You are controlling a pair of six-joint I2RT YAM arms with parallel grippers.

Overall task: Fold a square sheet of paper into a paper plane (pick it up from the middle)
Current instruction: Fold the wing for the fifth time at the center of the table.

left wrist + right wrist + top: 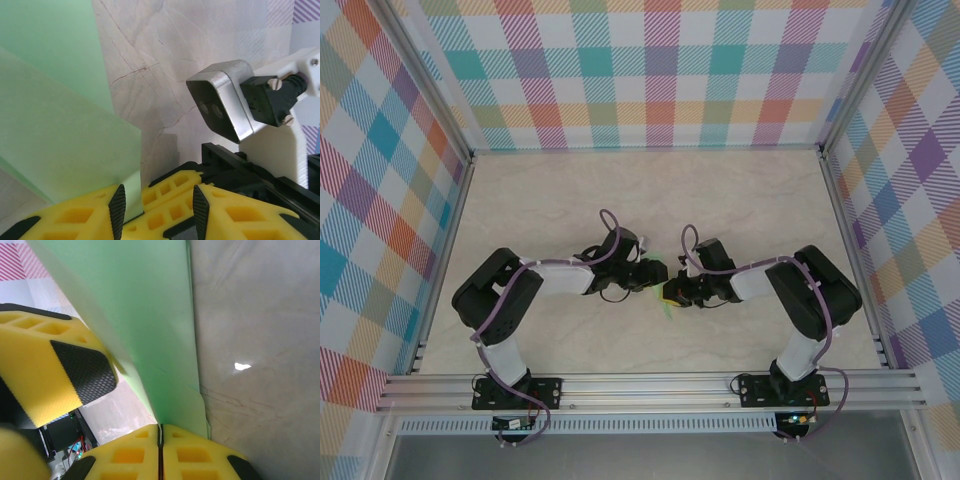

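Note:
The pale mint-green sheet of paper (667, 307) is folded into layers and held on edge between the two grippers at the table's middle. I cannot tell whether it has a plane's dart shape. My right gripper (160, 427) is shut on the paper (150, 315), which rises from the seam between its yellow fingers. My left gripper (157, 192) stands open facing it, its black pads apart. The paper (60, 125) passes just inside the left pad (117, 210), and the right gripper's yellow fingers (167, 200) lie between the pads. From above, the left gripper (655, 275) and right gripper (672, 292) nearly touch.
The beige marble-look tabletop (620, 200) is ringed by plaid walls (650, 70) and aluminium frame posts (835, 200). The right wrist's silver camera housing (222, 102) sits close in front of the left gripper. One left finger pad (80, 372) is just beside the paper.

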